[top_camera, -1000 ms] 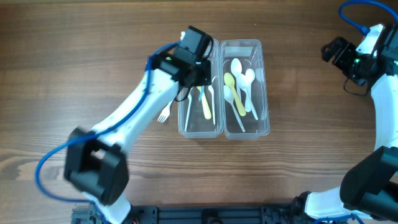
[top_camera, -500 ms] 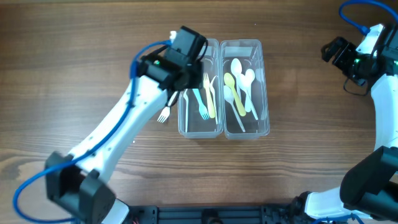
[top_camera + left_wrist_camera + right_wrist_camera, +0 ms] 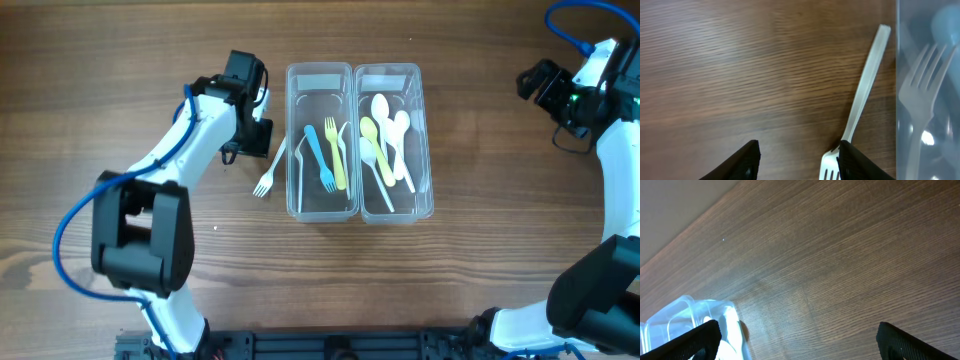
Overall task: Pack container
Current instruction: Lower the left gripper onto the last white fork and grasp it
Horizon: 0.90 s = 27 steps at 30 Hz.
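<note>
Fork (image 3: 267, 172), white, lying on table (image 3: 150, 60) just beside container (image 3: 320, 214), at 5 o'clock from my left gripper (image 3: 252, 135). Left gripper hanging spread apart, gripping nothing. Right gripper (image 3: 799, 335) gaping wide, empty, hovering at container's 2 o'clock.

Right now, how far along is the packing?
Done: blue fork, yellow fork and a pale fork lie in the left bin; spoons lie in the right bin. In hand: nothing; the left tool is open and empty beside the white fork. The right tool is open, off to the side. Left: that white fork, on the table outside the left bin.
</note>
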Each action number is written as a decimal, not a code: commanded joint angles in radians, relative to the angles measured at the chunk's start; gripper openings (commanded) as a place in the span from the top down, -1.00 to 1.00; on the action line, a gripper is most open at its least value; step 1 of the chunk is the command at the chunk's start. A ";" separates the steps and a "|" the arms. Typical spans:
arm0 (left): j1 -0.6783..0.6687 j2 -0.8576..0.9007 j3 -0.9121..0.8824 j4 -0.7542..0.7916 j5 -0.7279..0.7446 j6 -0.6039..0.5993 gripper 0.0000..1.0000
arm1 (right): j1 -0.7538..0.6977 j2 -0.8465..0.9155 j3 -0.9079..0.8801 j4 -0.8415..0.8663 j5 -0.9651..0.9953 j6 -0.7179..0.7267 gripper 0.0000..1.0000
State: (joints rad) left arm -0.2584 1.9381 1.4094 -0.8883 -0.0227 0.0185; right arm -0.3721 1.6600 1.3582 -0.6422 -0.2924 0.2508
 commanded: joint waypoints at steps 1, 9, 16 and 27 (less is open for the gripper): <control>-0.004 0.061 0.000 0.005 0.094 0.140 -0.06 | 0.000 -0.016 0.014 0.002 -0.015 0.014 -1.00; -0.029 0.114 -0.013 0.006 0.098 0.131 -0.05 | 0.000 -0.016 0.014 0.002 -0.015 0.014 -1.00; -0.033 0.114 -0.105 0.051 0.105 0.132 -0.05 | 0.000 -0.016 0.014 0.002 -0.015 0.014 -1.00; -0.023 0.114 -0.130 0.089 0.100 0.043 0.29 | 0.000 -0.016 0.014 0.002 -0.015 0.014 -1.00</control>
State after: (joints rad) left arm -0.2832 2.0171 1.3235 -0.8097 0.0463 0.1123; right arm -0.3721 1.6600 1.3582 -0.6422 -0.2920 0.2508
